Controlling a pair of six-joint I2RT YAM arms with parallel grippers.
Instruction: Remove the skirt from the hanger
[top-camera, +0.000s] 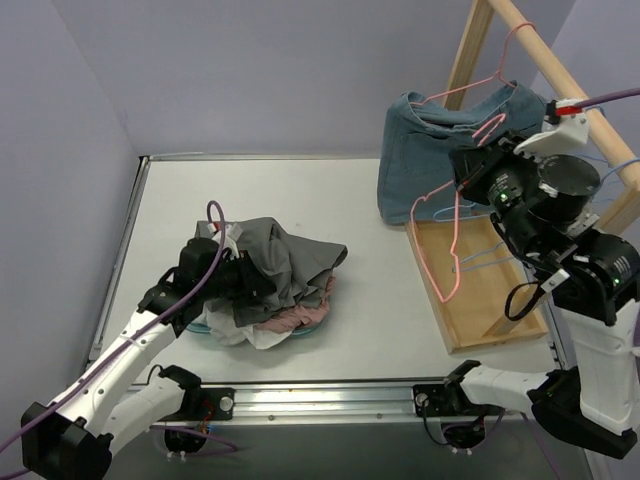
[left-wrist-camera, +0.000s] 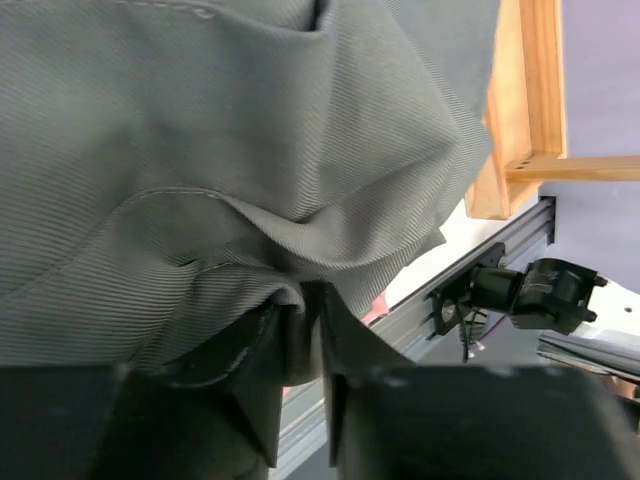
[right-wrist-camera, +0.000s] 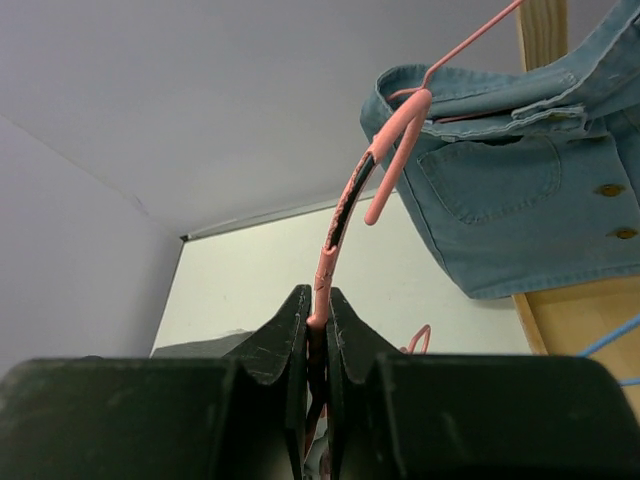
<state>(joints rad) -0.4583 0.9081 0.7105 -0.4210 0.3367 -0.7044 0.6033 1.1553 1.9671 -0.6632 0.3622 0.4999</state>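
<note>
The skirt (top-camera: 285, 255) looks soft, light and limp, lying on the clothes pile (top-camera: 290, 322) near the bench's (top-camera: 300, 190) front left corner, best pinched at a fold, with the left fingers (left-wrist-camera: 240, 380) slightly parted there and the right fingers (right-wrist-camera: 272, 350) clamping the hanger (right-wrist-camera: 335, 225).

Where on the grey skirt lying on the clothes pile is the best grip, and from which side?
Probably the raised fold at the left edge of the grey skirt, approached from the left, low. The cloth sits crumpled atop the pile, and that ridge is easy to pinch; its right side drapes smoother.
</note>
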